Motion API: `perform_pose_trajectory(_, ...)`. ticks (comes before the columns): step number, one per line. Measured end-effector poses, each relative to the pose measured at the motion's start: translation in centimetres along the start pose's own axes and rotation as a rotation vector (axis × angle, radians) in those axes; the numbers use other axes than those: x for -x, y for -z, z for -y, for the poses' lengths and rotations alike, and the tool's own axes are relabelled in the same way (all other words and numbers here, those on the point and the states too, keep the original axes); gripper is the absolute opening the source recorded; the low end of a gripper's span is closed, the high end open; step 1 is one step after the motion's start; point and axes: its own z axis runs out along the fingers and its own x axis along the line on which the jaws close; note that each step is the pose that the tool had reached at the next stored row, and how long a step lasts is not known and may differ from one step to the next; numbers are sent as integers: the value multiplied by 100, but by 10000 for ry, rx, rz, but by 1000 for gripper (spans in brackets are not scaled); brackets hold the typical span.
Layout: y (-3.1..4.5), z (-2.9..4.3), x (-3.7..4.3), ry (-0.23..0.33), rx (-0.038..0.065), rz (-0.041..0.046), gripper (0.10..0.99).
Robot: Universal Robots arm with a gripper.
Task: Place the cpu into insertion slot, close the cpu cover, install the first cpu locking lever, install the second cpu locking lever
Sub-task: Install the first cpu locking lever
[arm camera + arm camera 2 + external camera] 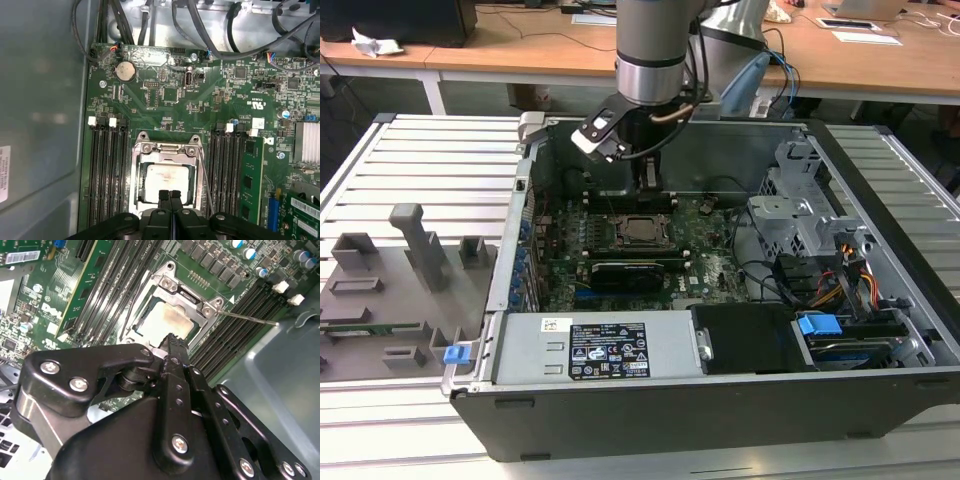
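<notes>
Over one edge of the insertion slot [133, 190] hangs the pincer [169, 194], its two black fingertips pressed together with nothing between them. Seated in that slot lies the cpu [167, 179], its dull metal top stained in the middle. It shows through the square window of the cpu cover [167, 148], which lies flat around it. In the second wrist view the pincer [175, 342] stands close over the cpu [165, 322]; whether it touches the cover I cannot tell.

A thin metal locking lever [206, 187] runs along one side of the slot. In the second wrist view another lever [248, 319] points away from the slot, across the neighbouring memory slots. Long black memory slots [107, 170] flank the slot on both sides, and just past the bank on the first lever's side stands a green memory card [250, 175]. A coin cell [125, 71] sits on the green motherboard [165, 100], well apart from the slot, beyond the end farthest from the pincer.

In the exterior view the arm [650, 40] reaches down into the open computer case [520, 390], and the pincer [648, 185] hangs just beside the slot with the cpu [642, 230] in it. The case rests on a slatted metal surface [430, 150]. Grey holders [415, 240] stand on this surface well apart from the slot, toward the exterior view's left.
</notes>
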Motion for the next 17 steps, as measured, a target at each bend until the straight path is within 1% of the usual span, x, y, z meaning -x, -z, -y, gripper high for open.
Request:
perform_pose_trajectory(4,46,-1,0,0,-1,0,110)
perform_pose_trajectory(7,145,-5,1,0,-1,0,110)
perform_pose_trajectory(8,192,-6,2,0,-1,0,110)
perform_pose_trajectory(9,203,-7,2,61,0,-2,110)
perform_pose_trajectory(12,194,-6,2,772,-12,-21,110)
perform_pose_trajectory(14,189,-6,2,1126,-18,-31,110)
perform_pose_trajectory(17,182,-6,1,2155,-22,-65,110)
